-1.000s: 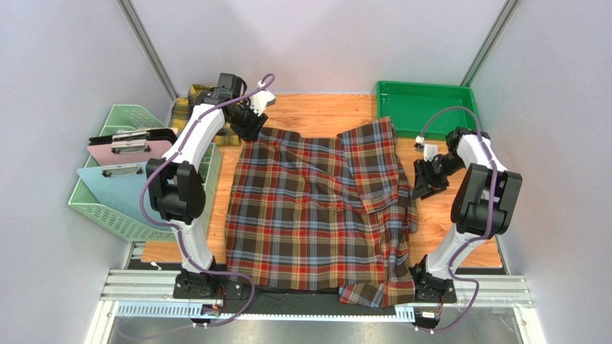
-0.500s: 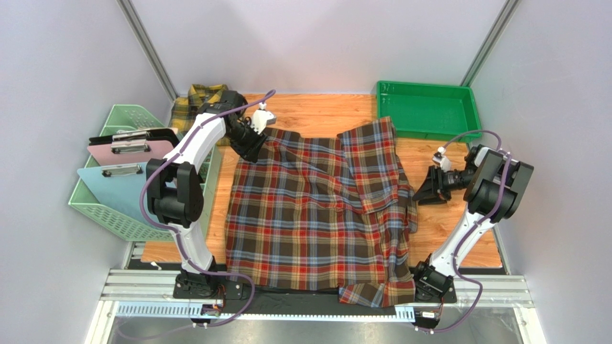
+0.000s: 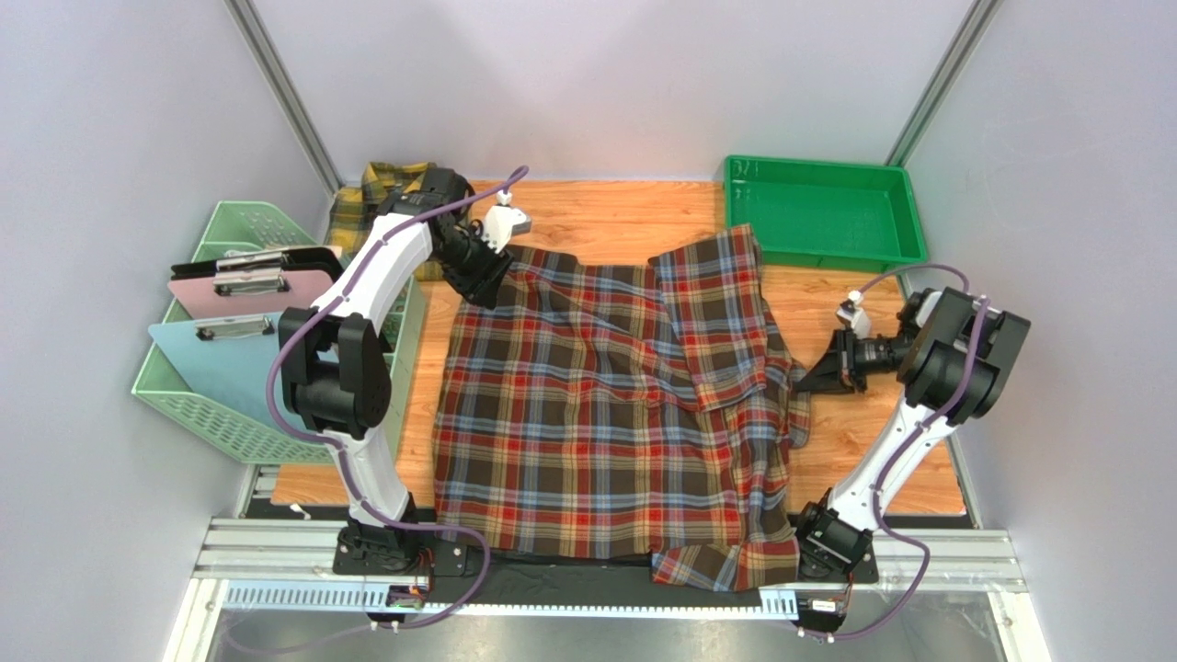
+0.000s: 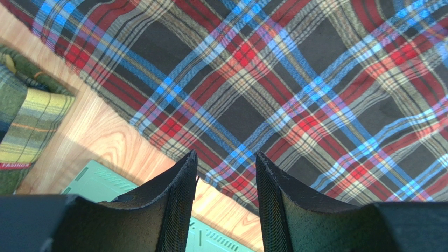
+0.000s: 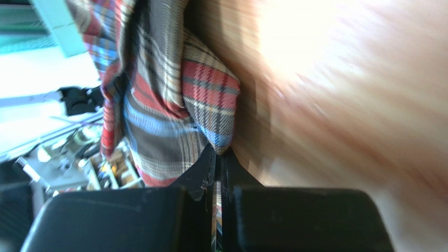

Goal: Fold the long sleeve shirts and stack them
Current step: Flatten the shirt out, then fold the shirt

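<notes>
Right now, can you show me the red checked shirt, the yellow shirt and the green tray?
red checked shirt (image 3: pixel 594 400), top view, middle of its spread-out body.
yellow shirt (image 3: pixel 370 184), top view, its bunched visible part.
green tray (image 3: pixel 829 214), top view, its bare floor.

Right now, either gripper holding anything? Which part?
Right gripper is shut on the red, brown and navy plaid flannel shirt, pinching a fold at its right edge. Left gripper is open, holding nothing.

Yellow shirt (image 3: pixel 370 182) mostly behind left arm (image 3: pixel 376 262), tabletop (image 5: pixel 342 79) blurred, perhaps by motion
</notes>
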`<state>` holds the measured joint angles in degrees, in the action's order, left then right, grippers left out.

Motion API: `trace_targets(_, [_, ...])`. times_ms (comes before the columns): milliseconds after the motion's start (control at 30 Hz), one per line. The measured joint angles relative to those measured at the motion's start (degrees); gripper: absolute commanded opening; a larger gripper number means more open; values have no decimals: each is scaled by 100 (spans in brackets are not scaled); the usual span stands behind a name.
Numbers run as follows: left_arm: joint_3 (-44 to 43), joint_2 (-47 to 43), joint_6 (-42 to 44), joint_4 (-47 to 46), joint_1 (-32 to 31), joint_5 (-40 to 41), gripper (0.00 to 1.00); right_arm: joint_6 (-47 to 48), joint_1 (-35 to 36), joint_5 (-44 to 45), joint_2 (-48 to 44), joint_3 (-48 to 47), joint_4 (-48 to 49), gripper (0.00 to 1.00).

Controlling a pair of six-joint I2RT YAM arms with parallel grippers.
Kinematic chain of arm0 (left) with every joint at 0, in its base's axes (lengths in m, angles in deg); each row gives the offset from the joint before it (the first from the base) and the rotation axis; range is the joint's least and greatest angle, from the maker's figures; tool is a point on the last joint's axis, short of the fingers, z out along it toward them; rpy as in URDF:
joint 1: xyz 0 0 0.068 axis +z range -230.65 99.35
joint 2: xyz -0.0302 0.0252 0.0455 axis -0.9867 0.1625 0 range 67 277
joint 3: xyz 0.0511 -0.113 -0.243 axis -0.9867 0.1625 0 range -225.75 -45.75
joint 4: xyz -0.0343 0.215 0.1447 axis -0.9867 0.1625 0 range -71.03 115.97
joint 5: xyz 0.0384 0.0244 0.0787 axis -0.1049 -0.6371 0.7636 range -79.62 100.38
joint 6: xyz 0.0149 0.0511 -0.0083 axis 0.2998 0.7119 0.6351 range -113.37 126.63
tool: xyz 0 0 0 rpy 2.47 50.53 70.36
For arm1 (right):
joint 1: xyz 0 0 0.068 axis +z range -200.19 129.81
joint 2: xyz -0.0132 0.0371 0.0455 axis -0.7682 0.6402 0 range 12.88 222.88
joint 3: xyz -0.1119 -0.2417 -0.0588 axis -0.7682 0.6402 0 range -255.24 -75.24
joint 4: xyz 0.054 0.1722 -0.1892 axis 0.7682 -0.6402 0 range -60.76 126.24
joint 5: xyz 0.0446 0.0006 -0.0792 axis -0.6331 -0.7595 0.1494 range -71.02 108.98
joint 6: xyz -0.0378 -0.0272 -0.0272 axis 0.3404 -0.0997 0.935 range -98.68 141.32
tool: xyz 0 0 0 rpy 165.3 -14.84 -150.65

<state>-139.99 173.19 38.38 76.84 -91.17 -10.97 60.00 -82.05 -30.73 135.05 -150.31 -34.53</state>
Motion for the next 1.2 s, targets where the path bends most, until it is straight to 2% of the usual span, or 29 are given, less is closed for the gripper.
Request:
trace_targets(167, [83, 0, 0, 87, -190, -46, 48, -306, -313, 1032, -876, -9, 334, 0])
trace_targets(200, [160, 0, -11, 66, -260, -24, 48, -341, -341, 1237, -1099, -39, 393, 4])
trace_targets(233, [236, 0, -31, 52, -317, -2, 47, -372, -348, 1467, -1305, -92, 435, 14])
trace_targets(267, [354, 4, -63, 26, -376, 46, 46, -396, -326, 1639, -1443, -173, 442, 38])
trace_targets(367, [562, 103, -153, 22, -494, 127, 46, -439, -149, 1991, -1534, -470, 363, 58])
trace_targets(567, [533, 249, -203, 15, -461, 195, 48, -459, 72, 2109, -1591, -848, -48, 59])
trace_targets(733, [94, 306, -212, -4, -389, 98, 51, -695, 321, 1773, -1845, -966, -267, 57])
trace_targets(867, [-780, 702, -195, -28, -310, -4, 55, -1198, 977, 1620, -1895, -516, 20, 59])
trace_targets(967, [-1856, 1342, -116, 9, -199, -81, 58, -1585, 1381, 1639, -1742, -243, 299, 60])
trace_targets(1100, [-3217, 2275, 164, 46, -129, -52, 60, -2057, 1453, 1797, -1456, -201, 686, 61])
trace_targets(1200, [-3595, 2712, 376, -42, -116, 83, 60, -2308, 1473, 1928, -1353, -201, 905, 62])
